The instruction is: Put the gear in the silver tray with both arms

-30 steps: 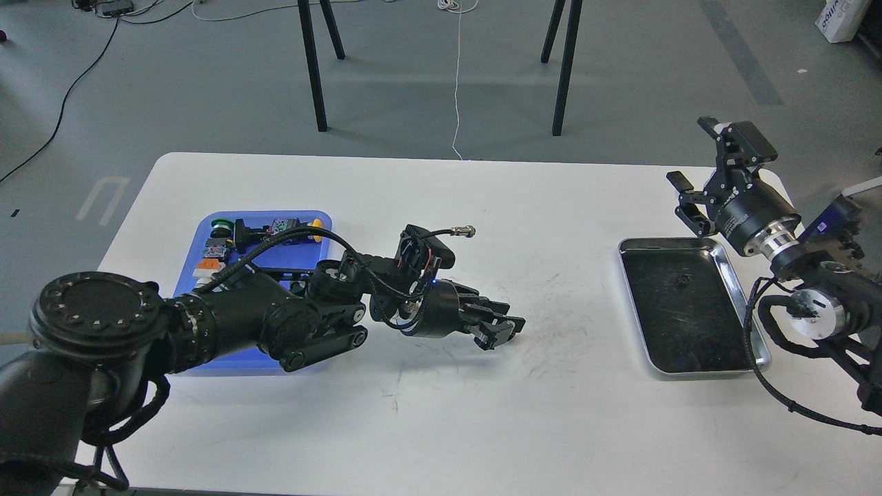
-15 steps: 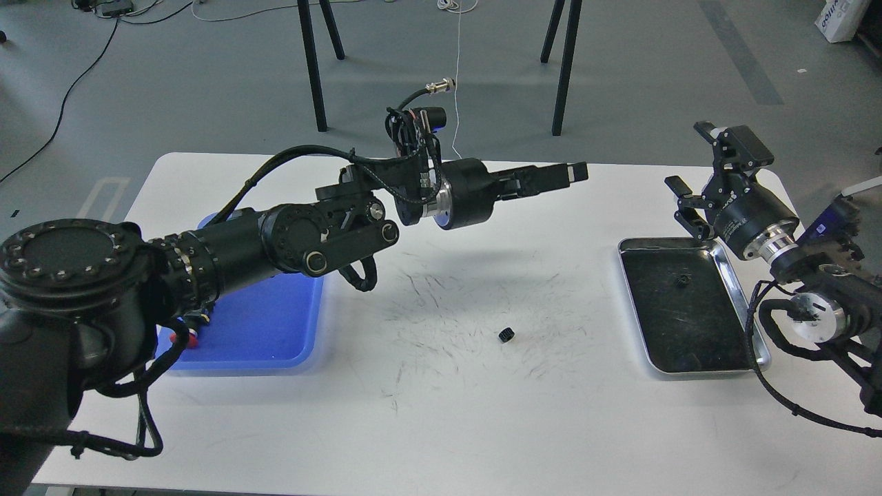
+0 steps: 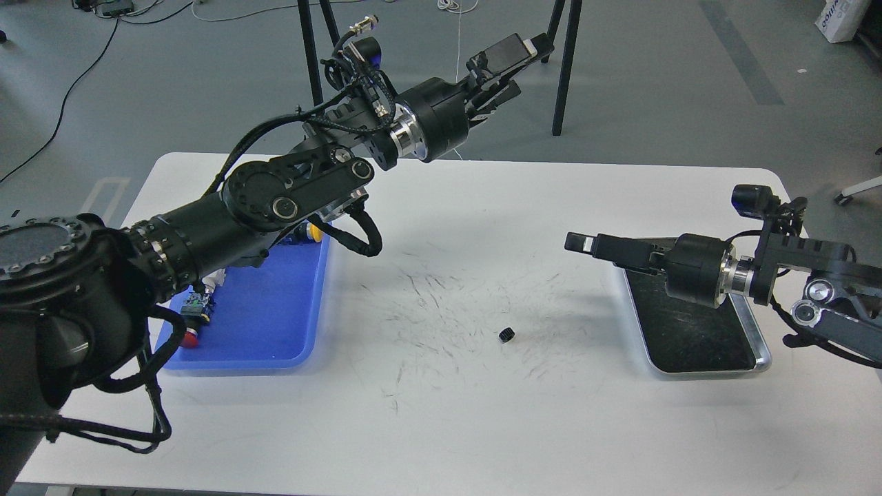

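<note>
The gear (image 3: 506, 335) is a small black toothed part lying free on the scuffed white desk (image 3: 441, 406), between the blue tray (image 3: 265, 331) and the silver tray (image 3: 747, 348). The left gripper (image 3: 513, 65) is raised beyond the desk's far edge, fingers parted, holding nothing. The right gripper (image 3: 586, 244) points left above the desk; its opening cannot be determined.

Both arms are black and jointed: left arm (image 3: 275, 200) carries looping cables and a silver wrist ring; right arm (image 3: 772, 272) shows silver rings too.
</note>
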